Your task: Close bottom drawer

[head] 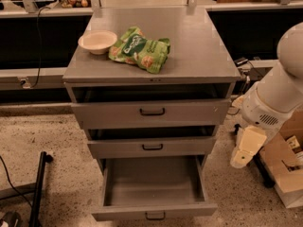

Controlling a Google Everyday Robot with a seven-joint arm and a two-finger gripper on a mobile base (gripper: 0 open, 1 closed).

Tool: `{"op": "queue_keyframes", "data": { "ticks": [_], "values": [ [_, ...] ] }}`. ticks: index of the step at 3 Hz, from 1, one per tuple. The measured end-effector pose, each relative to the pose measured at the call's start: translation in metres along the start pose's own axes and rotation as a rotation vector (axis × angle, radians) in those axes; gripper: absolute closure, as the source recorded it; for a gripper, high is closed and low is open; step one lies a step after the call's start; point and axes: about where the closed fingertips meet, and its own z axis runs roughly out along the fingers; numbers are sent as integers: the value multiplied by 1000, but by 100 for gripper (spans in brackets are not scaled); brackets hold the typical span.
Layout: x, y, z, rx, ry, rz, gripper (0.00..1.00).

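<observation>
The grey cabinet has three drawers. The bottom drawer is pulled far out, and its inside looks empty. Its small black bar handle is centred on the low front at the picture's lower edge. The top drawer and the middle drawer each stand slightly out. My gripper hangs from the white arm to the right of the cabinet. It is at about the height of the middle drawer and touches nothing.
A cream bowl and a green snack bag lie on the cabinet top. A cardboard box stands on the floor at the right, under the arm. A black stand leg and cables are at the lower left. Dark counters run behind.
</observation>
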Motion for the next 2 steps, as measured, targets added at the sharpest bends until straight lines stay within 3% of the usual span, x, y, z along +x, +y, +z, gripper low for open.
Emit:
{"op": "queue_keyframes", "data": {
  "ticks": [1, 2],
  "values": [
    [-1, 1, 6, -28, 7, -8, 0],
    [1, 24, 61, -110, -43, -12, 0]
  ]
}}
